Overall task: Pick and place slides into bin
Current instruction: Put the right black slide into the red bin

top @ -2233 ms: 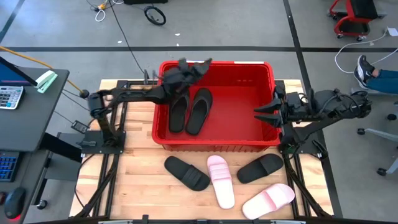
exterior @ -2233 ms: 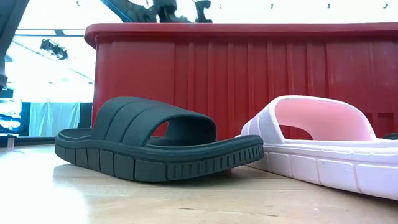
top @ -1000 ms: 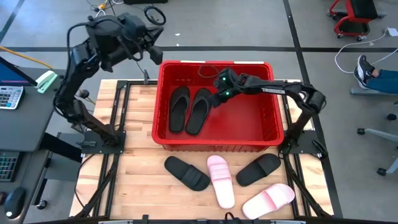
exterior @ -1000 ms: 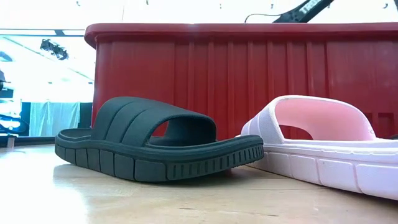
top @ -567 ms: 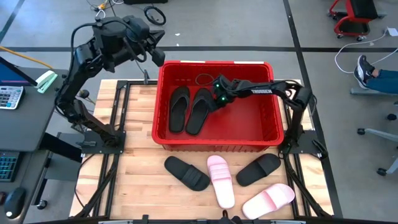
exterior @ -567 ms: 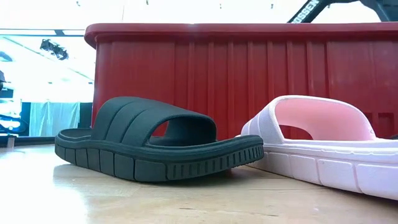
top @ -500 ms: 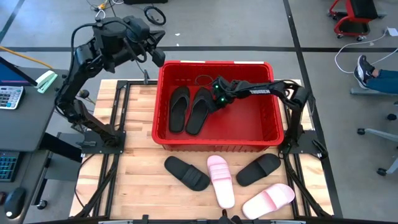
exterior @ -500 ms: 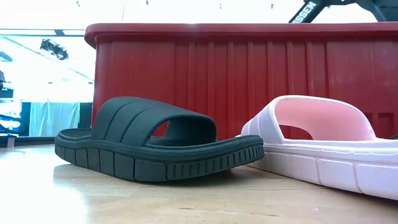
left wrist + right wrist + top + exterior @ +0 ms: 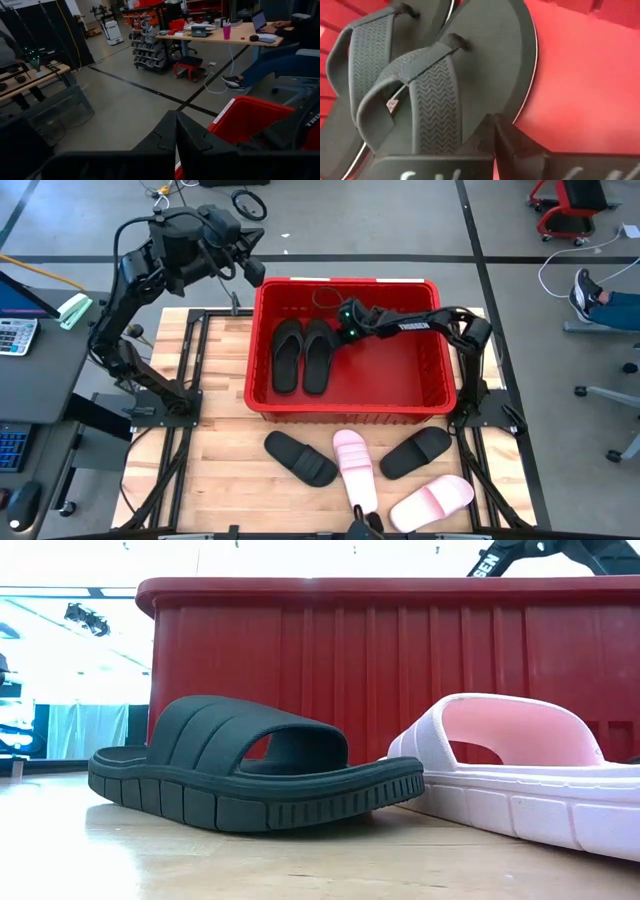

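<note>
Flip-flops [image 9: 302,355] lie paired inside bin [image 9: 430,395]; right gripper [image 9: 345,330] closed, touching one; left gripper [image 9: 253,275] closed, raised outside.

Two flip-flops in the bin, four slides outside it.
Black thong flip-flops [image 9: 302,356] lie side by side in the red bin [image 9: 420,388]; two black slides [image 9: 300,457] and two pink slides [image 9: 355,469] rest upright on the worktop [image 9: 220,480] just beside it.

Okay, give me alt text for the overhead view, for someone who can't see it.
Two black flip-flops lie side by side in a red bin, the right end effector at their toe ends. Two black slides and two pink slides wait on the table; the left end effector hangs outside.
</note>
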`<state>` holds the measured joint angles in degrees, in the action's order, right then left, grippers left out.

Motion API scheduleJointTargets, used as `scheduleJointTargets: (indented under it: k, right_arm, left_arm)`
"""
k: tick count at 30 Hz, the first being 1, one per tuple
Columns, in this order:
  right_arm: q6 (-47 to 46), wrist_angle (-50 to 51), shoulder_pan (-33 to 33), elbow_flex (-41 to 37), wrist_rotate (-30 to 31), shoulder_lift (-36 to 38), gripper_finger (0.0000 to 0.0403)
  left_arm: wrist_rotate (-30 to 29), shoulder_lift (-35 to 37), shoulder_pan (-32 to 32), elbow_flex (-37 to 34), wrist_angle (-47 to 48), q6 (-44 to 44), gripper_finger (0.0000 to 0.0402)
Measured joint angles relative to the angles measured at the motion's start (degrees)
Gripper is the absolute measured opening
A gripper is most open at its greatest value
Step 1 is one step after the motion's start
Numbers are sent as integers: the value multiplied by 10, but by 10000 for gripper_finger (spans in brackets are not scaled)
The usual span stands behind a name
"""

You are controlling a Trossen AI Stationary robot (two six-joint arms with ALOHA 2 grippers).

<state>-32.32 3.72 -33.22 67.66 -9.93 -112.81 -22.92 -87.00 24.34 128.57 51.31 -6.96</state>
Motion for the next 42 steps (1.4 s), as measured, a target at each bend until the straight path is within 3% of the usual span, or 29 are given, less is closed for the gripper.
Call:
scheduleJointTargets:
  k: [5,10,12,21,24,33,37,42]
  right_arm:
    - [9,8,-4,14,4,37,0]
    - [21,14,-3,15,6,151,0]
    - [51,16,4,15,6,204,0]
    - [204,65,85,16,5,416,0]
    - [214,105,122,16,5,466,0]
    - [163,298,267,15,11,532,0]
    - [131,362,342,15,60,528,0]
    - [123,355,433,14,95,518,0]
  left_arm:
    - [0,0,0,0,1,-4,5]
    - [4,0,-2,0,13,-4,14]
    - [33,0,-2,0,19,-10,21]
    - [396,-30,-46,-1,51,-27,4]
    - [468,-44,-83,-1,88,-15,11]
    - [470,-117,-232,-1,121,39,24]
    - [470,-148,-294,0,95,112,13]
    - [470,-187,-361,0,119,252,23]
